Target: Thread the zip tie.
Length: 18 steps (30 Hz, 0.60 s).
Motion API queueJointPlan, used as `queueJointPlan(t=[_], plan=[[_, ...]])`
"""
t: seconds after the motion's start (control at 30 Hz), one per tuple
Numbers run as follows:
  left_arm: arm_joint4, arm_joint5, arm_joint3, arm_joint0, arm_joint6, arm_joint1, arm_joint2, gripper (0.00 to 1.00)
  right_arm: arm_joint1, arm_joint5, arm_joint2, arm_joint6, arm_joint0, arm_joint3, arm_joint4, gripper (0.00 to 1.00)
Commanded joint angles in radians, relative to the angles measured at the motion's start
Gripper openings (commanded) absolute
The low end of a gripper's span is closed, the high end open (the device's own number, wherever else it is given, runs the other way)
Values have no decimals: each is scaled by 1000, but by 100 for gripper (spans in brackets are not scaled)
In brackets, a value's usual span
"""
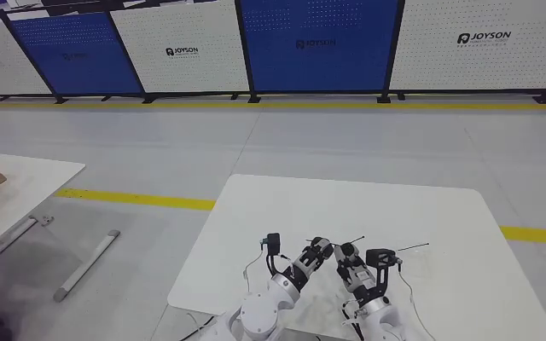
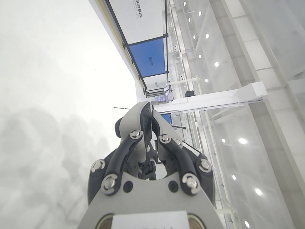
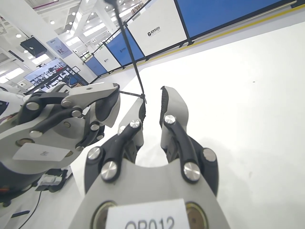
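Zip tie (image 3: 130,48) clamped in left gripper (image 2: 151,110) over the table.
Right gripper (image 3: 153,95) part open, empty, tie beside one fingertip (image 3: 134,111); wide white surface lies beyond.

Left jaws tight on zip tie (image 2: 120,108)

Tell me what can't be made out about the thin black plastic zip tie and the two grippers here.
Right wrist view: the thin black plastic zip tie has two stretches meeting by the open right gripper, too small to show threading; its far end is blurred.
Left wrist view: the shut left gripper hides the held part.
Top view: the tie is too thin to trace.
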Motion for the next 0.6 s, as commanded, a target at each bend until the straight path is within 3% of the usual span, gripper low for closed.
queueJointPlan(t=[0.0, 0.23, 0.33, 0.57], plan=[[2, 2, 1, -2, 3, -1, 3, 0, 0, -2, 0, 2, 2, 3, -1, 19], [8, 4, 3, -2, 3, 0, 6, 0, 1, -3, -2, -2, -3, -4, -19, 15], [9, 2, 1, -1, 3, 0, 6, 0, 1, -1, -2, -2, -5, -6, -21, 0], [7, -4, -2, 4, -2, 1, 3, 0, 0, 4, -7, 1, -1, -7, -22, 0]])
